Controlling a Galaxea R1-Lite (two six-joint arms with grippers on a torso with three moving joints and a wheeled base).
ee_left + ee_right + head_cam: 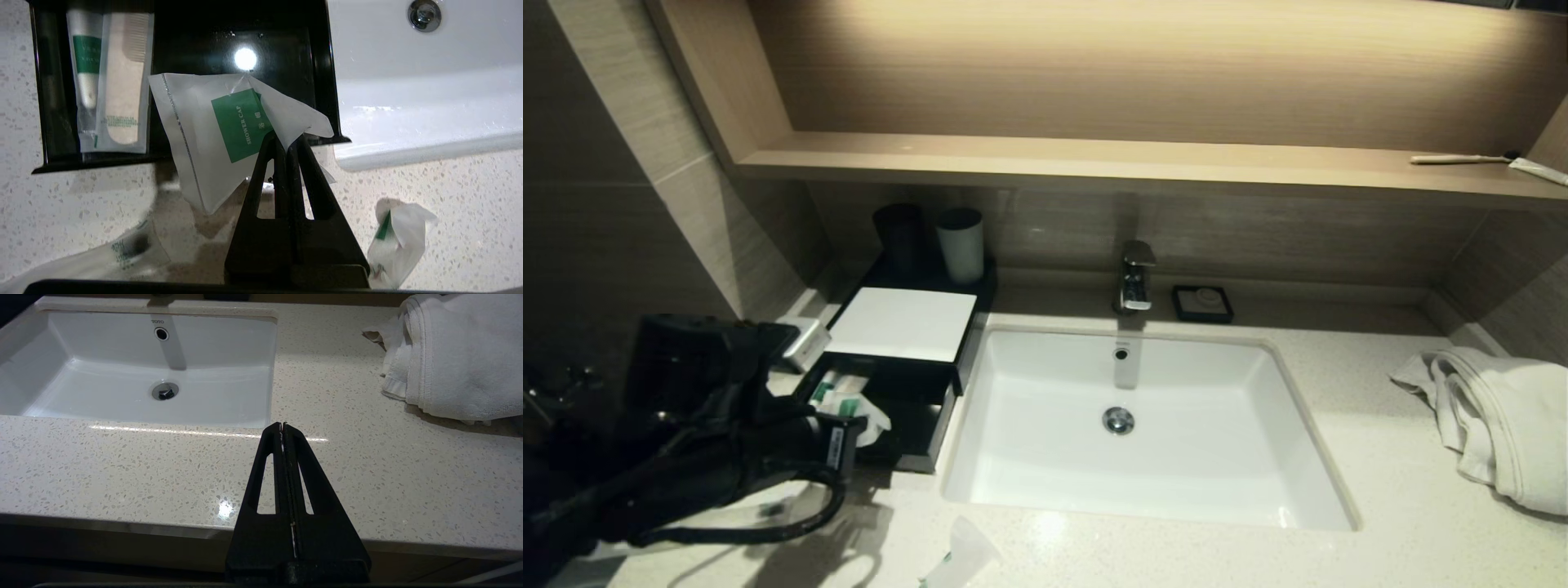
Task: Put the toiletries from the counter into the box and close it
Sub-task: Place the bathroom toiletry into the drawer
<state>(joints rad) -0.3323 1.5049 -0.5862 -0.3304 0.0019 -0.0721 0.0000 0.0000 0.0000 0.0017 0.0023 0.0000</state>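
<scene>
Three views, head camera first: left arm low at the left, its pincer (849,425) above the open black box (923,445) beside the sink (1143,425), a white sachet (870,420) at its tip. White lid panel (903,322) over the box's rear half; packets with green print (837,392) visible inside the open front. Two cups, one dark (898,233) and one white (961,243), behind the box. Another sachet (960,555) loose on the speckled worktop (1380,506) at the near edge. Chrome tap (1135,278), black soap dish (1201,302), crumpled white towel (1494,420) at the right, toothbrush (1462,158) up on the shelf.

Left wrist camera: left pincer (288,141) clamped shut on a corner of the shower cap sachet (220,139), green label legible, sachet hanging partly over the box's (322,81) near wall and partly over the worktop (81,204). Inside the box, a toothpaste packet (85,69) and a comb packet (124,81) side by side against one wall. Crumpled sachet (394,241) on the worktop, well apart from the box; a further clear wrapper (122,253) near the frame's edge.

Right wrist camera: right pincer (282,426) closed, empty, above the worktop's (122,469) front edge, between sink (143,367) and towel (453,355).
</scene>
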